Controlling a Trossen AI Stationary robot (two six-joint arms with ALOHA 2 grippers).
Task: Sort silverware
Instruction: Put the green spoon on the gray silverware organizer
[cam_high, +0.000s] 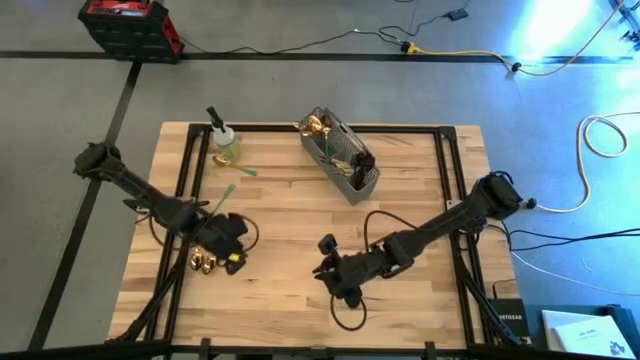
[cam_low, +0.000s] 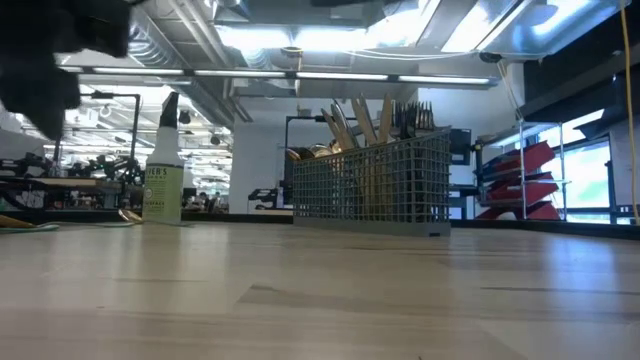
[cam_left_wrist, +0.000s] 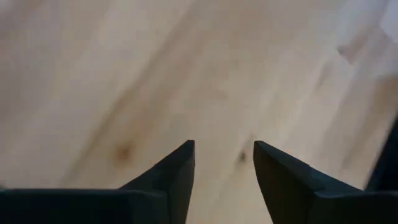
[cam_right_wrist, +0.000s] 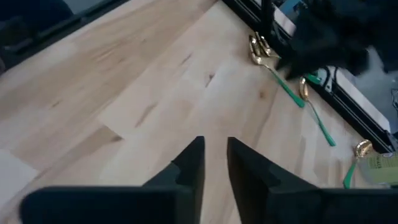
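Several pieces of silverware stand upright in the grey mesh caddy, their handles rising above its rim. Green-handled gold spoons lie flat on the wood at the table's left. Gold spoon bowls show beside my left gripper. In its wrist view, my left gripper is open over bare wood, with nothing between the fingers. My right gripper hangs over the table's near middle. Its fingers stand narrowly apart on nothing.
A spray bottle with green liquid stands at the far left, with another green-handled spoon lying near it. Black frame rails run along the table's left and right sides. Bare wood lies between the two grippers.
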